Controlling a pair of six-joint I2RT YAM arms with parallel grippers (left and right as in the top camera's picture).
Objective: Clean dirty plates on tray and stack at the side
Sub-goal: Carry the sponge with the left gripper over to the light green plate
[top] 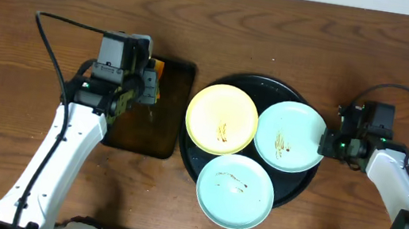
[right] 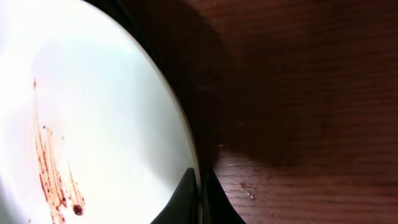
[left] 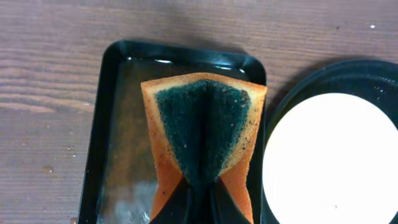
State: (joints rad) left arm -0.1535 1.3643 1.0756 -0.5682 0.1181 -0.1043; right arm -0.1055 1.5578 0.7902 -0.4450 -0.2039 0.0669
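My left gripper (left: 199, 190) is clamped on a folded orange-and-green sponge (left: 205, 124), over the rectangular tray (left: 106, 124). My right gripper (right: 200, 196) pinches the right rim of the right mint plate (right: 93, 93). That plate, the yellow plate (top: 221, 118) and the near mint plate (top: 234, 191) lie sauce-streaked on the round black tray (top: 257, 80).

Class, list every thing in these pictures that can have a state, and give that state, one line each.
yellow plate: dirty, brown streaks, on the round tray.
right mint plate: dirty, streaked, rim pinched.
front mint plate: dirty, overhanging the round tray's front rim.
sponge: squeezed and folded, above the rectangular tray.
left gripper: shut on sponge.
right gripper: shut on right mint plate's rim.
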